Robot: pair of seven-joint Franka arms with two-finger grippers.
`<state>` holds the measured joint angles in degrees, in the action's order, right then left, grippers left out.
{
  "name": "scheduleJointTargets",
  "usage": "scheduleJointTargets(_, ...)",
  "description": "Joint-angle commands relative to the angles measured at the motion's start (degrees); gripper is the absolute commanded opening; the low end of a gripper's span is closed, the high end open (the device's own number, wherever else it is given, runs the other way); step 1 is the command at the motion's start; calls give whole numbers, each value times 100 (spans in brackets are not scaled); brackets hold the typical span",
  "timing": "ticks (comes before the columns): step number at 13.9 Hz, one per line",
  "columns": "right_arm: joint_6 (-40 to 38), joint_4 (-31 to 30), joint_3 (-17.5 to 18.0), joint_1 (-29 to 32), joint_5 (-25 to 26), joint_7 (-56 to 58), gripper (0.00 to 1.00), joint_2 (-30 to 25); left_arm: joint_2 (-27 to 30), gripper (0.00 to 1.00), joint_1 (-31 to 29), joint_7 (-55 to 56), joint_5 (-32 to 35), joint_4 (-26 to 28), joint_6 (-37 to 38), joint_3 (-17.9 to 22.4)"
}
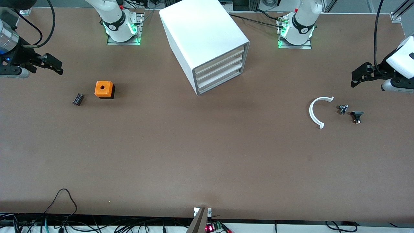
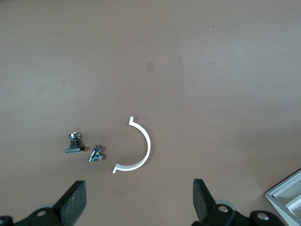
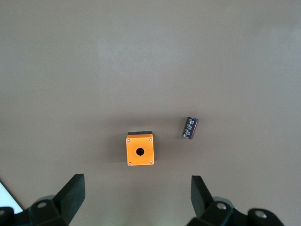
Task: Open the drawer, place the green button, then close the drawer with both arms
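The bottommost cream-fronted drawer (image 1: 219, 81) of the big white boxy cabinet (image 1: 202, 38) sits flush and closed. The tiny push button, black-bodied (image 1: 357, 116), lies near the left arm's end of the table, beside a small metal part (image 1: 343, 109) and a white curved plastic strip (image 1: 316, 111). The left gripper (image 1: 359, 78) hangs wide open and empty nearby; the right gripper (image 1: 53, 66), likewise open and empty, hangs near the orange cube with a hole (image 1: 103, 89).

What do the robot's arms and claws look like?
Both arms are white and rounded, with black bands at the joints and green lights glowing at their bases. Black cables loop along them. The left gripper and right gripper are black, each with two flat, wedge-shaped fingers.
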<state>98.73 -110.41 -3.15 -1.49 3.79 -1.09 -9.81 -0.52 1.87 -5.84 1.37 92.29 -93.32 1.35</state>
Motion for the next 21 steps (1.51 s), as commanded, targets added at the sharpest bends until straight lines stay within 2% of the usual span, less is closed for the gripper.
scheduleJointTargets(1,41,-51,-19,8,-89,21,100,-65,-80,100,-55,-136,-67,-167,156,14)
scheduleJointTargets(21,14,37,-10,0,-80,38,100,-30,-80,100,-99,-154,-58,-229,314,-100)
